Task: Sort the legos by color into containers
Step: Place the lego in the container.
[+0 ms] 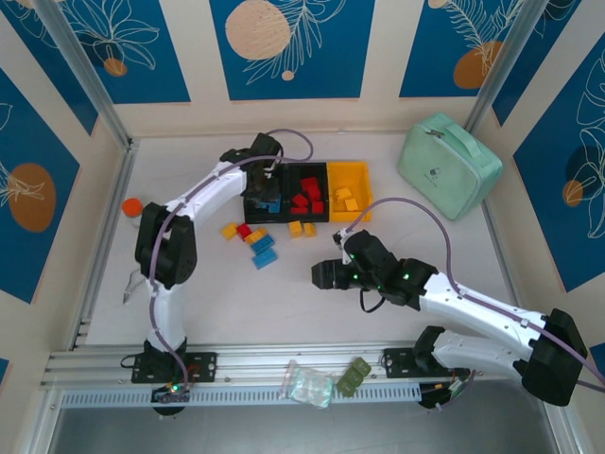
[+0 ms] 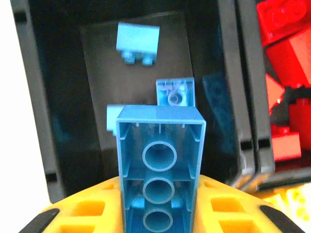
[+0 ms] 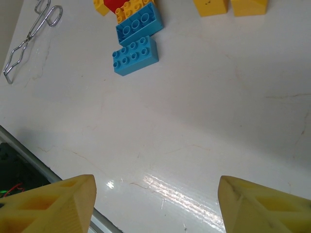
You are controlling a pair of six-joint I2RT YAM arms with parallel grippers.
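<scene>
The left gripper point(image 2: 158, 211) clamps a blue brick point(image 2: 159, 160) over the black bin point(image 2: 63, 121), with blue bricks point(image 2: 137, 39) already beneath it. The right gripper point(image 3: 155, 204) is empty, jaws apart, and the loose legos point(image 3: 136, 56) ahead of it lie unsorted.

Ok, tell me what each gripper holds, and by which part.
Left gripper: blue brick, pinched by its long side walls at the near end. Right gripper: open, nothing held.
</scene>
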